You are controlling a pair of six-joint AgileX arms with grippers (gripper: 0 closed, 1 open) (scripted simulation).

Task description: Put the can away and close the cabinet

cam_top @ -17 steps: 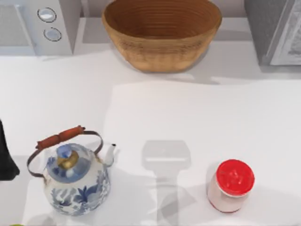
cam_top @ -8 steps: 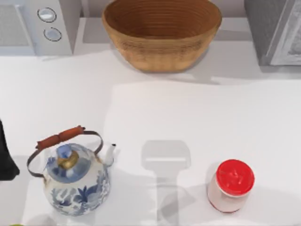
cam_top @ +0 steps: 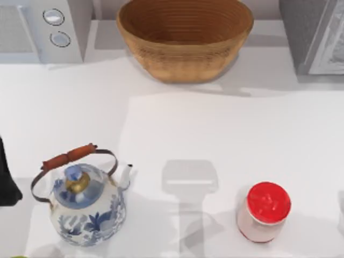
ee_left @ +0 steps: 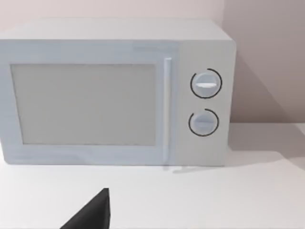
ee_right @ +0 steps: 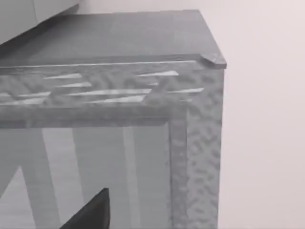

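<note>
The can (cam_top: pixel 263 210), pale with a red lid, stands upright near the table's front right. The grey cabinet (cam_top: pixel 309 37) stands at the back right corner, with a paler panel (cam_top: pixel 332 45) angled at its front. In the right wrist view the cabinet (ee_right: pixel 195 138) looms close, and a dark part of my right gripper (ee_right: pixel 90 214) shows before it. My left arm (cam_top: pixel 6 180) sits at the table's left edge, beside the kettle. A dark part of my left gripper (ee_left: pixel 90 214) shows in the left wrist view, facing the microwave (ee_left: pixel 114 95).
A blue-and-white kettle (cam_top: pixel 86 204) with a red-brown handle stands front left. A wicker basket (cam_top: pixel 185 37) sits at the back middle, and a white microwave (cam_top: pixel 45 29) at the back left. Bare white tabletop (cam_top: pixel 215 129) lies between them.
A faint shadow has appeared at the table's right edge beside the can. The can, the kettle and the left arm have not moved.
</note>
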